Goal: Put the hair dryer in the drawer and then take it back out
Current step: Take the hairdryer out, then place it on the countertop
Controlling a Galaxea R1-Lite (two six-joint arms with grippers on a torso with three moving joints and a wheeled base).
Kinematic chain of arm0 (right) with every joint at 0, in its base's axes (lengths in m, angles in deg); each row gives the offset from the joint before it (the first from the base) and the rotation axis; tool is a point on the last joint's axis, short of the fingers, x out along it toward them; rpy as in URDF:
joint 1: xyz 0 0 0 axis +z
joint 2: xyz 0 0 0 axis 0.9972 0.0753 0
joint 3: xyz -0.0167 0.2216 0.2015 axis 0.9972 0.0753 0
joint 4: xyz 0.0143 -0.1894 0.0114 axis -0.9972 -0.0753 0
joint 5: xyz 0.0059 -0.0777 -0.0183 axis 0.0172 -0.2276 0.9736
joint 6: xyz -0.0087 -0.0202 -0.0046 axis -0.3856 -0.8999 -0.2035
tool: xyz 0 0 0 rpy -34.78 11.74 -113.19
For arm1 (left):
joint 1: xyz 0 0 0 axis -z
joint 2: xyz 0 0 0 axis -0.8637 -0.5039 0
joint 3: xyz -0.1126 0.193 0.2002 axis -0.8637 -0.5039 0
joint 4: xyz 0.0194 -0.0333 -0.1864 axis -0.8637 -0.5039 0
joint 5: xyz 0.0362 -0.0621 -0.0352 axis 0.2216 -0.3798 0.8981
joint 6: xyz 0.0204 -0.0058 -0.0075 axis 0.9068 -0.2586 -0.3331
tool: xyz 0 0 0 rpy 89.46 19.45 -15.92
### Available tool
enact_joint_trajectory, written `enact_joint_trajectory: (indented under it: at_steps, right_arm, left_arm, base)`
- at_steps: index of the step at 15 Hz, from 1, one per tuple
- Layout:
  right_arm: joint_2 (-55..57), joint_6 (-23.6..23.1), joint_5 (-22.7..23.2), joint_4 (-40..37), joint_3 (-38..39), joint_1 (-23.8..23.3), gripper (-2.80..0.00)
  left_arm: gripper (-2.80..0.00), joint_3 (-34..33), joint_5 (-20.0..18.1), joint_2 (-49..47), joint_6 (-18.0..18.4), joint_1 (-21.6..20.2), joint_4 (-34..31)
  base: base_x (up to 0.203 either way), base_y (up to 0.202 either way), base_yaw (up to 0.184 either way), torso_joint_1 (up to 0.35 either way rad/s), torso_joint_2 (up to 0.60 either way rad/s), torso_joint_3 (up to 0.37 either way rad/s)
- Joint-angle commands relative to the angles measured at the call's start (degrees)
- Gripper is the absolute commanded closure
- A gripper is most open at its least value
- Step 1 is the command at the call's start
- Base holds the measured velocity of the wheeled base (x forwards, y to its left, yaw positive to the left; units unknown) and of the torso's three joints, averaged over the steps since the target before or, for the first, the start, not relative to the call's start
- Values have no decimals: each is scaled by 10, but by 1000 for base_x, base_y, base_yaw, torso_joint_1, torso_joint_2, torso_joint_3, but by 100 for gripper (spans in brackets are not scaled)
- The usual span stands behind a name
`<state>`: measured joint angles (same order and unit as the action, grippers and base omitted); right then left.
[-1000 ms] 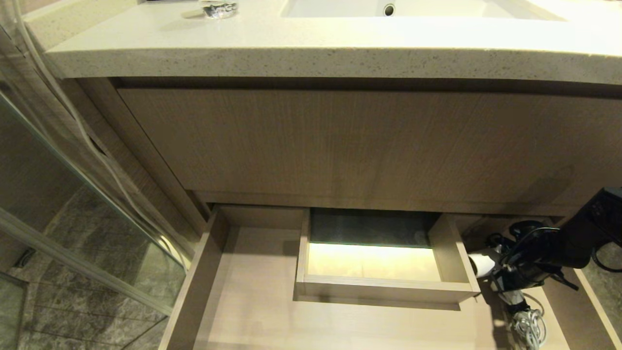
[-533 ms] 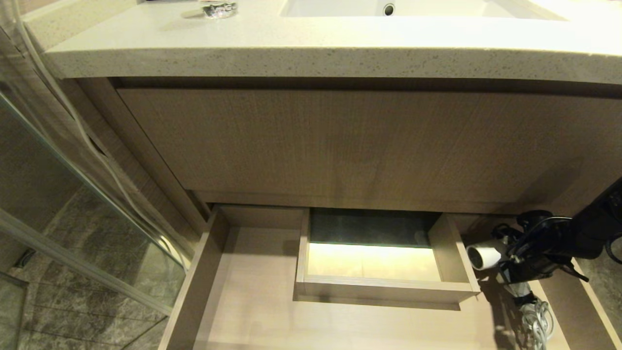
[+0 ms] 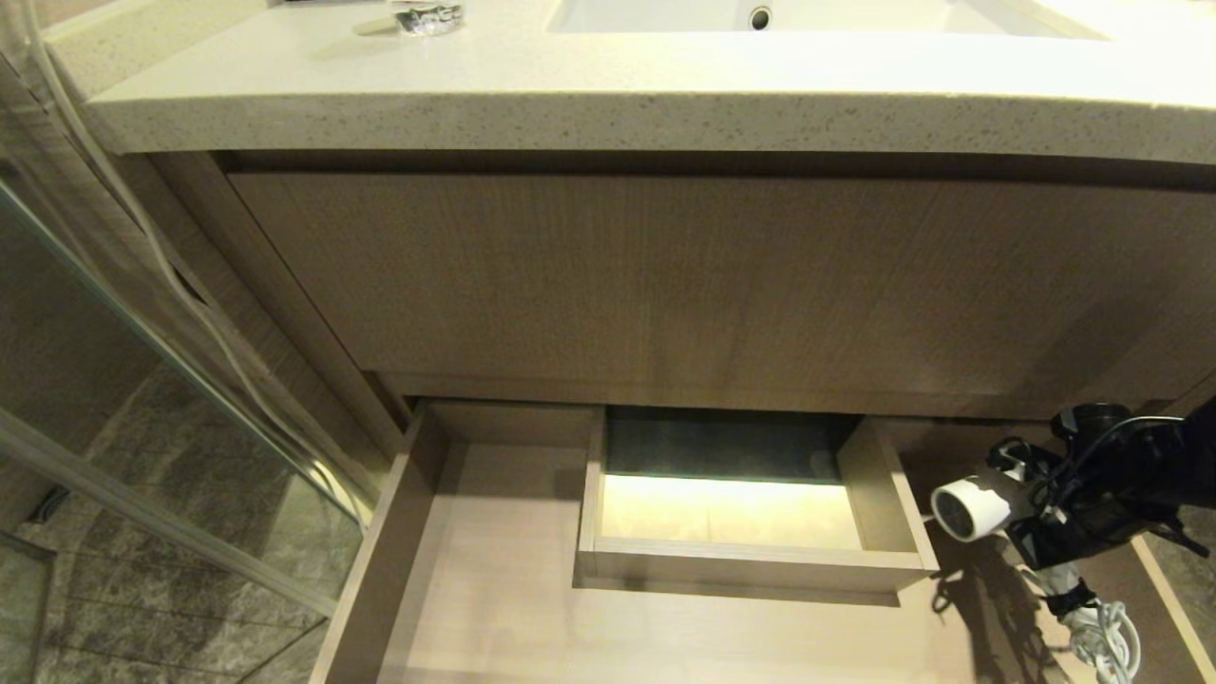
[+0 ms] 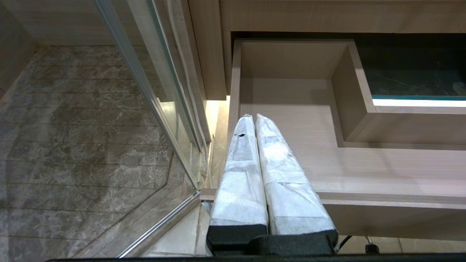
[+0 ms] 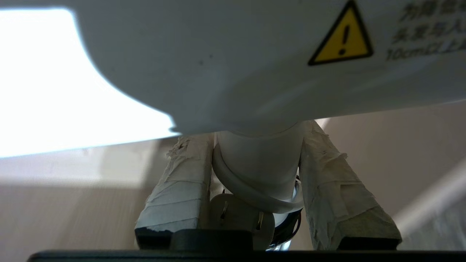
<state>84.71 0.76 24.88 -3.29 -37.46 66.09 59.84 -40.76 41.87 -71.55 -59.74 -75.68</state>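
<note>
Wood drawer (image 3: 494, 579) stands open at six o'clock; left claw (image 4: 255, 123) parked, pressed together, empty. At four o'clock, right claw (image 5: 255, 163) clamps the hair dryer (image 3: 978, 503) above the drawer; which stage this is, unclear.

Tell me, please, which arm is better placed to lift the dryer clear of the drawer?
Right: the right gripper already clamps the dryer above the drawer; the left gripper is shut, empty, at the far end.

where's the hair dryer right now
The small white hair dryer hangs in the right gripper at the head view's right edge, over the open light wood drawer.
</note>
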Motion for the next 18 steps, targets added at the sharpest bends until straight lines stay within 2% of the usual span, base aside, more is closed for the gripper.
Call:
enact_joint_trajectory:
  at_steps: [1,7,10,13,15,18]
  right_arm:
    - [-98,-12,-1,1,65,-1,0]
    - [-379,-51,-23,-4,224,-3,0]
    - [-603,-93,-49,-64,252,-6,0]
    - [-839,-144,-63,-164,229,-7,0]
    - [-957,-176,-69,-207,180,-8,0]
    - [-998,-194,-72,-184,105,-8,0]
  left_arm:
    - [0,0,0,0,0,0,0]
    - [0,0,0,0,0,0,0]
    - [0,0,0,0,0,0,0]
    - [0,0,0,0,0,0,0]
    - [0,0,0,0,0,0,0]
    - [0,0,0,0,0,0,0]
  base:
    - [0,0,0,0,0,0]
    - [0,0,0,0,0,0]
    - [0,0,0,0,0,0]
    - [0,0,0,0,0,0]
    - [0,0,0,0,0,0]
    - [0,0,0,0,0,0]
